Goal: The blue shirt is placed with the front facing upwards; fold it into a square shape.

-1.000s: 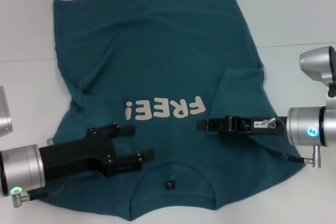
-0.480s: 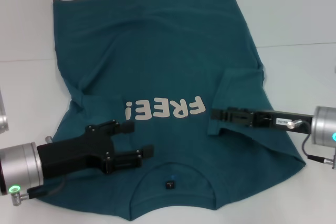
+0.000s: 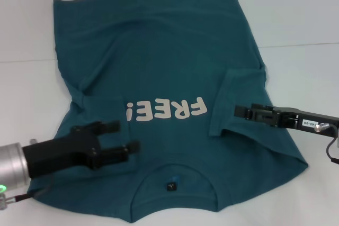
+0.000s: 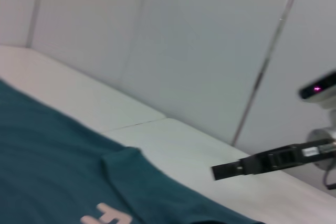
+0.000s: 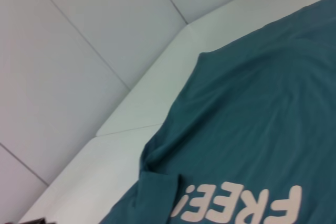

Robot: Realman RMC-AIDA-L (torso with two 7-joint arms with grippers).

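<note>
The blue shirt [image 3: 169, 62] lies flat on the white table, front up, with its white "FREE!" lettering [image 3: 167, 110] mid-chest and its collar with a dark tag [image 3: 171, 186] nearest me. Both short sleeves are folded inward onto the body, one on the left [image 3: 98, 104] and one on the right [image 3: 238, 99]. My left gripper [image 3: 123, 137] hovers open over the shirt's left shoulder, holding nothing. Over the folded right sleeve is my right gripper [image 3: 242, 112], seen edge-on and also visible in the left wrist view [image 4: 220, 170]. The right wrist view shows the shirt [image 5: 262, 124] and its lettering.
The white table [image 3: 296, 19] extends beyond the shirt on all sides, with a seam line [image 3: 302, 44] across it at the right. White wall panels [image 4: 184, 51] rise behind the table. No other objects are in sight.
Both arms have pulled back outward: the left gripper slid left toward the shirt's edge, and the right gripper withdrew to the right from the lettering to over the folded sleeve.
</note>
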